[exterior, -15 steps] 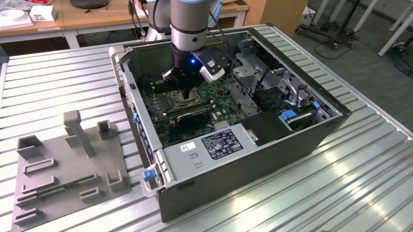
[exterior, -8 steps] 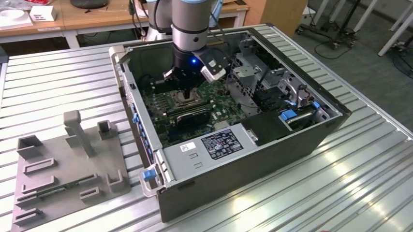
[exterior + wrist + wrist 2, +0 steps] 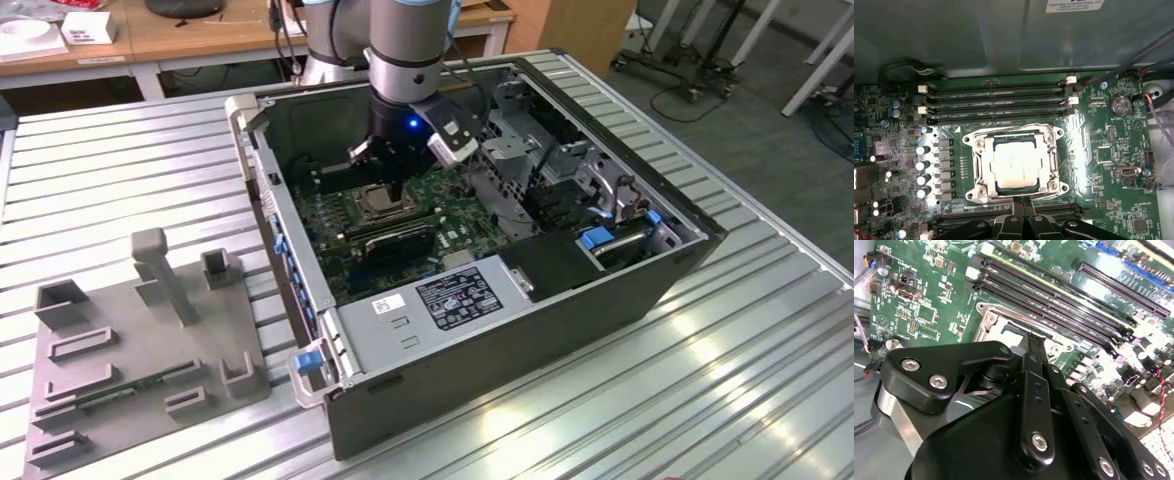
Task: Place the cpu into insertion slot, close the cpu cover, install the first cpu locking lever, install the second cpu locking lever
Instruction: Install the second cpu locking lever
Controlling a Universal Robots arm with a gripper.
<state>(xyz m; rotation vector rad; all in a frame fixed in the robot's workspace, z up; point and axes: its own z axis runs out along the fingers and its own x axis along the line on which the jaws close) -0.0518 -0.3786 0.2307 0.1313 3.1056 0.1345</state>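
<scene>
hanging upright, the pincer (image 3: pixel 1021 202) hovers over the cpu (image 3: pixel 1016 163).

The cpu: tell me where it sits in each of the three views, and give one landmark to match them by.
Exterior view: the cpu lies inside the open computer case, on the green motherboard, just below the gripper.
First wrist view: the cpu sits mid-picture, framed by the cpu cover.
Second wrist view: a sliver of the cpu peeks out beyond the gripper.
Shared landmark: the long black memory slots beside the socket.

Memory slots (image 3: pixel 996 102) flank insertion slot (image 3: pixel 1014 165) — open above.
</scene>
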